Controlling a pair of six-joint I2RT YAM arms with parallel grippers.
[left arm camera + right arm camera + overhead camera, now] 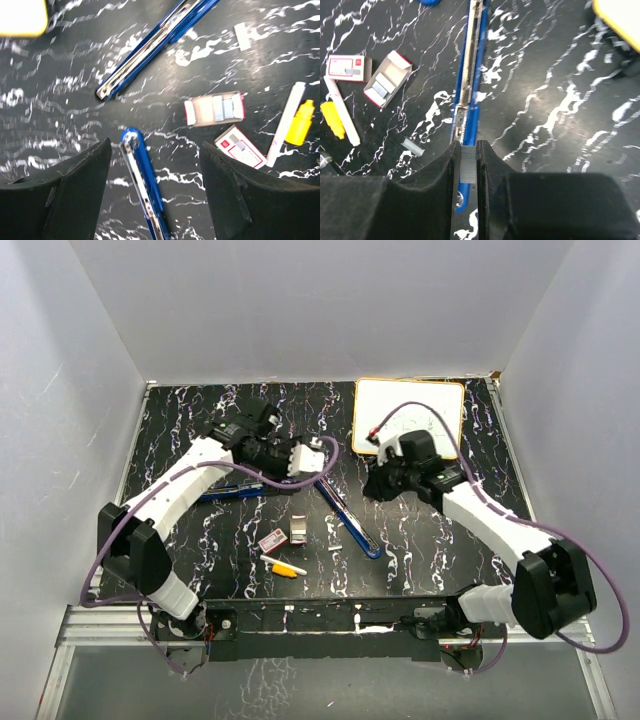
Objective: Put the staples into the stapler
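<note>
Two blue staplers lie opened flat, with a gap between them. One lies between the fingers of my open left gripper (155,145), untouched; the other lies farther off. My right gripper (468,145) is shut on a short silvery strip of staples (468,162), held just above the near end of that other stapler's open channel (469,75). The red-and-white staple box (348,67) and its open tray (387,78) with more strips lie to the left. A loose strip (413,146) lies on the table.
A white stick and a small yellow object lie near the front, beside the box (272,540). A yellow-rimmed whiteboard (408,415) rests at the back right. White walls close in the black marbled table (180,440) on three sides.
</note>
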